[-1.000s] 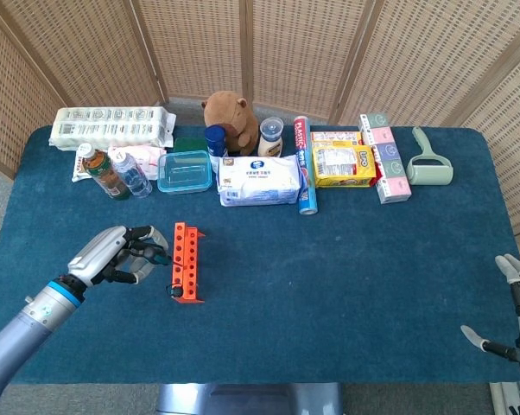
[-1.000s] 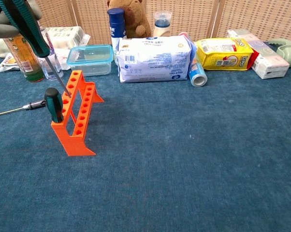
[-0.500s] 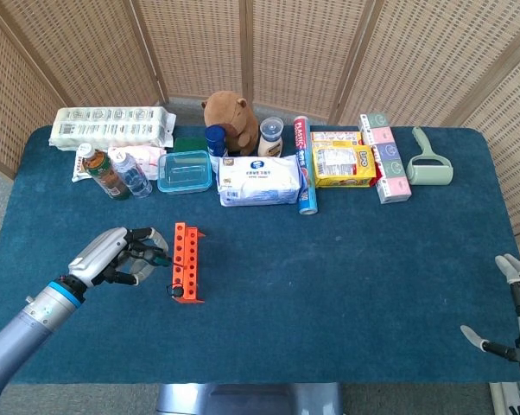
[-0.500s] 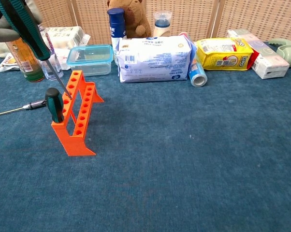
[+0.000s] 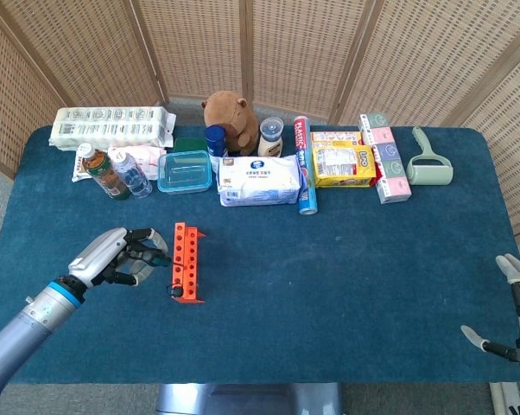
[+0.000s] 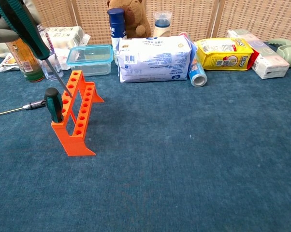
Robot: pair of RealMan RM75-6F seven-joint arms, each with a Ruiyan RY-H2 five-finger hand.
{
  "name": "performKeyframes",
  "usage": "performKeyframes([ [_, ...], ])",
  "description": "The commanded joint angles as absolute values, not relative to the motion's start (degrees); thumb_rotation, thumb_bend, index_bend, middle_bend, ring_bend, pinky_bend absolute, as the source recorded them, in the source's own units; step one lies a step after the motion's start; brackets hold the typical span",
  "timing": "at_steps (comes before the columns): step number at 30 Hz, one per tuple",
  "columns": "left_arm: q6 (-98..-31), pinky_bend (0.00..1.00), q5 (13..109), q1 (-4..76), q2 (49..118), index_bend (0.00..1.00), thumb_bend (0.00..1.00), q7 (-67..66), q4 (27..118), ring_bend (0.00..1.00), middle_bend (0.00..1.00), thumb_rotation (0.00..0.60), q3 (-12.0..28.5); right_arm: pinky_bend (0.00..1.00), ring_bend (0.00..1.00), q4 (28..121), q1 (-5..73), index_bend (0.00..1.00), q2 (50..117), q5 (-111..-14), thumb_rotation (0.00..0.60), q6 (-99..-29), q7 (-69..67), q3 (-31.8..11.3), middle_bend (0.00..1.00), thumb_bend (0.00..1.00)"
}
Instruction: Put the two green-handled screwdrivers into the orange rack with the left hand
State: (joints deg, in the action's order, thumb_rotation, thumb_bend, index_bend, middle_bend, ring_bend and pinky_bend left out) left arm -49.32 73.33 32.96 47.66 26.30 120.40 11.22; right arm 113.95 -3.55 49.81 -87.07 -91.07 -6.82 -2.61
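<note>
The orange rack (image 5: 186, 262) stands on the blue cloth at the left. One green-handled screwdriver (image 6: 52, 103) stands upright in a hole at the rack's near end. My left hand (image 5: 111, 257) is just left of the rack and grips the second green-handled screwdriver (image 6: 25, 28) by its handle. Its shaft slants down to the right, with the tip (image 6: 68, 92) at the upper row of holes near the rack's middle. I cannot tell whether the tip is inside a hole. My right hand (image 5: 517, 311) hangs at the table's near right corner with its fingers apart, holding nothing.
A thin metal tool (image 6: 20, 108) lies on the cloth left of the rack. Along the back stand bottles (image 5: 111, 173), a clear box (image 5: 185, 171), a plush toy (image 5: 231, 119), a wipes pack (image 5: 260, 180), snack boxes (image 5: 343, 162) and a lint roller (image 5: 429, 164).
</note>
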Motion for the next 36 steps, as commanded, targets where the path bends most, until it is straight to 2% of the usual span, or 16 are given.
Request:
performKeyframes([
  [1, -49.68, 0.86, 73.82, 32.65, 47.19, 0.51, 0.44, 26.75, 120.8, 0.72, 0.78, 0.6, 11.27, 0.01, 0.0, 113.97, -3.56, 0.02, 49.8, -87.11, 0.599, -91.1, -6.83, -2.6, 0.04, 0.1],
  [36, -49.13, 0.86, 75.76, 32.21, 46.86, 0.51, 0.44, 28.38, 120.15, 0.72, 0.78, 0.6, 10.06, 0.01, 0.0, 114.05, -3.75, 0.02, 49.72, -87.39, 0.6, -91.44, -7.04, -2.54, 0.04, 0.1],
])
